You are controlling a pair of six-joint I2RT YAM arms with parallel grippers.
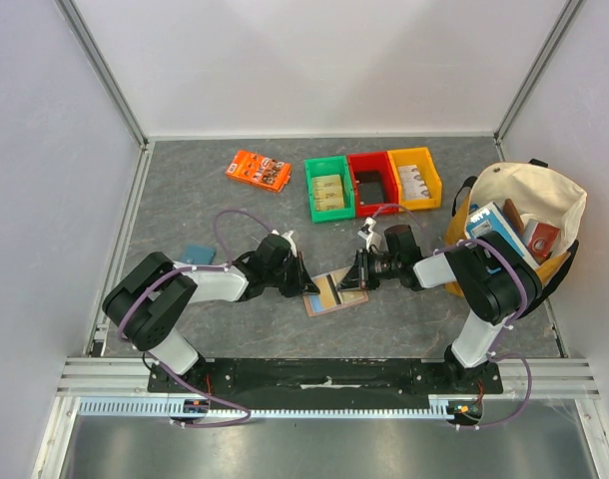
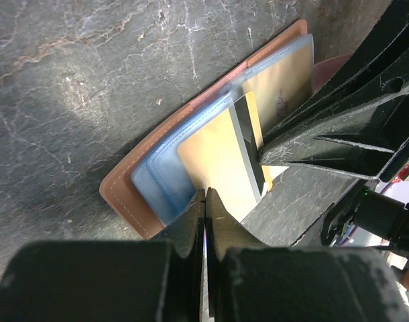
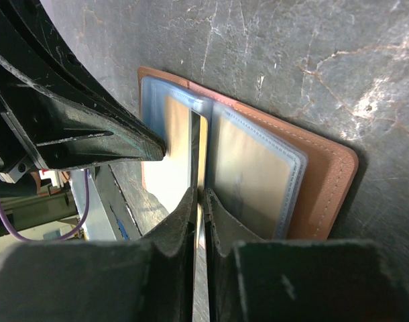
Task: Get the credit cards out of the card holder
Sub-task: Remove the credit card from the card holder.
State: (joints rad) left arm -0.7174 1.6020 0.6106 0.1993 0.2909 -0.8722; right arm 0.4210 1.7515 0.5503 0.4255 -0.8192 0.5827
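Card holder (image 1: 336,295) lies spread open, flat on the surface (image 1: 404,324), right between the two arms' tips, with the green bin (image 1: 329,190) just beyond it. The left gripper (image 2: 204,196) sits at the holder's left edge with its jaws fully closed. Its tips are down on the rim of the clear sleeves (image 3: 285,168), and by the look of it they are pinning rather than holding anything. The right gripper (image 3: 199,196) comes in from the holder's right, jaws all but together at the edge of a credit card (image 2: 248,144) with a dark stripe. Whether they truly pinch it, I cannot tell.

The holder looks light, soft and floppy, so it will likely slide or lift along with a card unless its leather flap is pressed down. The card is thin, stiff and slick, and the plastic probably clings to it. Best to take it by its exposed edge and draw it straight along the pocket.

From the top you get only the layout, with the holder a small patch half hidden by both tips. The left wrist view shows the stripe and the card lying over a yellow one. The right wrist view sees that card edge-on, a mere sliver in line with its jaws, but gives the stitched tan border clearly.
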